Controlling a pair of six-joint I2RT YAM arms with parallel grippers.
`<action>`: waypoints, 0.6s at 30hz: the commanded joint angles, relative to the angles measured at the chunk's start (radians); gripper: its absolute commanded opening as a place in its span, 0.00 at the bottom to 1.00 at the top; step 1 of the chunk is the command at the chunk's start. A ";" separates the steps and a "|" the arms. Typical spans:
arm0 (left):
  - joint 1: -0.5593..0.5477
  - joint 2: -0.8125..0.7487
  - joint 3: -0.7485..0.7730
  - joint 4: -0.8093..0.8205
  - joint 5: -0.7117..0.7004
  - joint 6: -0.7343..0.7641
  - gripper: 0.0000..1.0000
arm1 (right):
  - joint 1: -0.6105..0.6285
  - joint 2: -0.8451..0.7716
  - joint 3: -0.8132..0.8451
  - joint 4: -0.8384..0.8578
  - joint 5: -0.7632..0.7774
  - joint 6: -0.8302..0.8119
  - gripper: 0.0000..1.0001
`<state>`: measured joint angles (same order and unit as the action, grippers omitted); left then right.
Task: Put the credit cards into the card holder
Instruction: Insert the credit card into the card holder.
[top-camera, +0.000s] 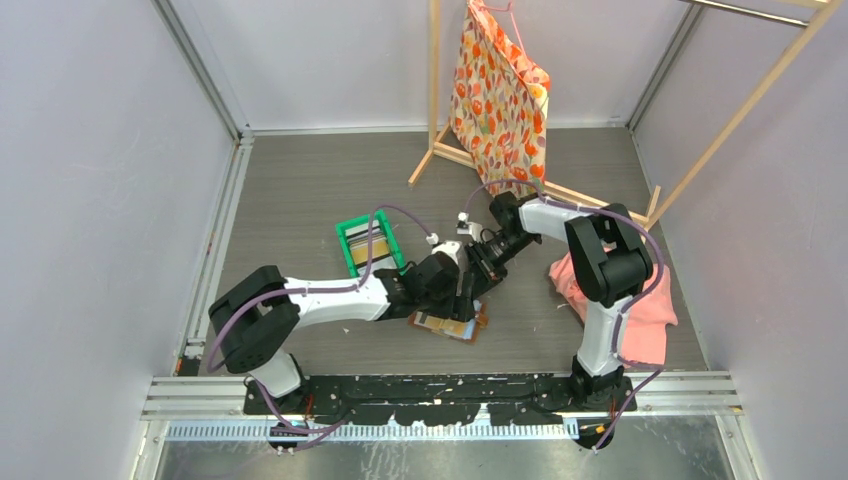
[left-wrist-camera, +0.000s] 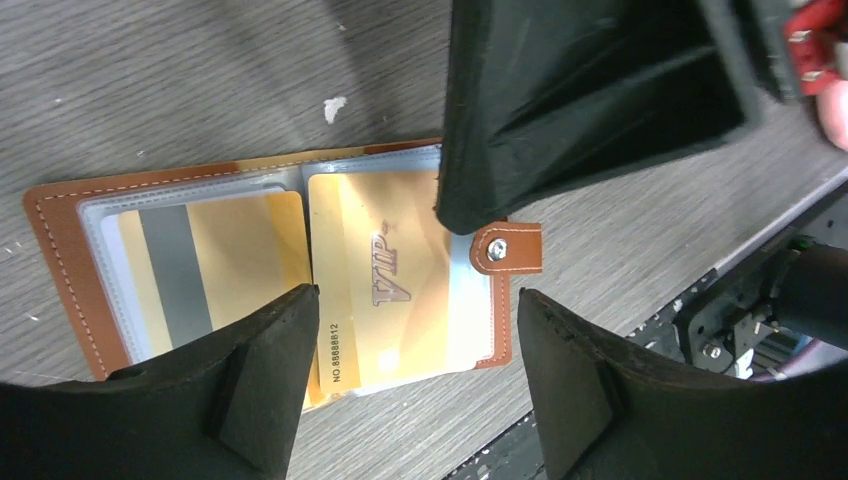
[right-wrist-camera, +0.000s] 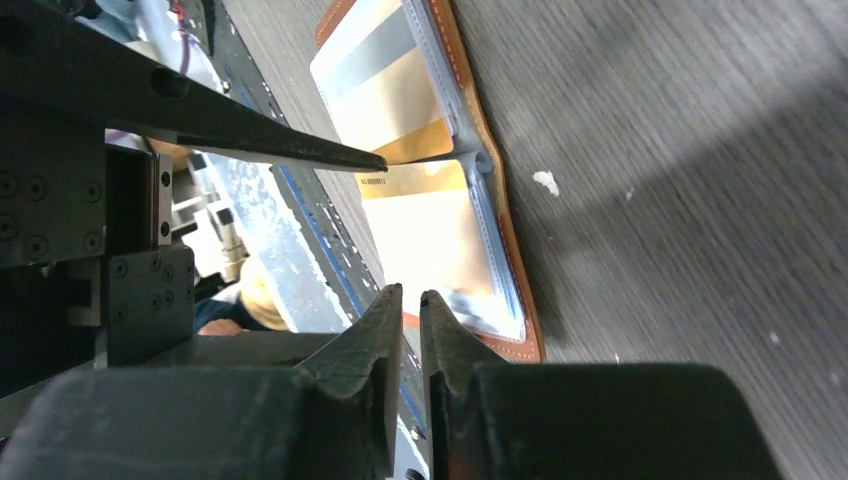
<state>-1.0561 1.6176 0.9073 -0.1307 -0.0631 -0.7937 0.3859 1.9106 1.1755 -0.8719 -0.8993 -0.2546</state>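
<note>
A: Desk state, biggest first?
B: The green bin (top-camera: 344, 245) sits mid-desk, left of centre. There are tan flat pieces (top-camera: 366, 252) inside, likely credit cards not yet moved, but they're too small to be sure.
A: Card holder?
B: The card holder (top-camera: 450, 326) lies open and flat close to the near edge, about midway between the left and right edges, under both grippers.
A: Anything in it?
B: Two gold cards. The striped card (left-wrist-camera: 230, 265) sits in the left page's sleeve. The VIP card (left-wrist-camera: 385, 290) lies on the right page, and whether it's fully seated can't be told.
A: Left gripper?
B: The left gripper (left-wrist-camera: 415, 300) hangs over the VIP card with its fingers spread wide, holding nothing.
A: Right?
B: The right gripper (right-wrist-camera: 411, 295) is pinched closed with nothing seen between its fingers. Its tip is at the holder's right page beside the snap tab (left-wrist-camera: 506, 248), touching or just above, can't tell which.
A: Progress?
B: Judged partway. Two cards are at the holder, and the bin's contents are left to fetch.
</note>
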 joint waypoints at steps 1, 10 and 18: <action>0.023 -0.061 -0.064 0.123 0.056 -0.016 0.76 | 0.013 0.051 0.027 -0.017 -0.118 0.025 0.16; 0.040 -0.103 -0.121 0.151 0.034 -0.032 0.76 | 0.021 0.070 0.029 0.005 -0.054 0.058 0.15; 0.042 -0.017 -0.097 0.173 0.117 -0.059 0.73 | 0.024 0.090 0.027 0.009 0.006 0.073 0.15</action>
<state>-1.0187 1.5673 0.7944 -0.0071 0.0013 -0.8322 0.4042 1.9945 1.1755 -0.8665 -0.9222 -0.1989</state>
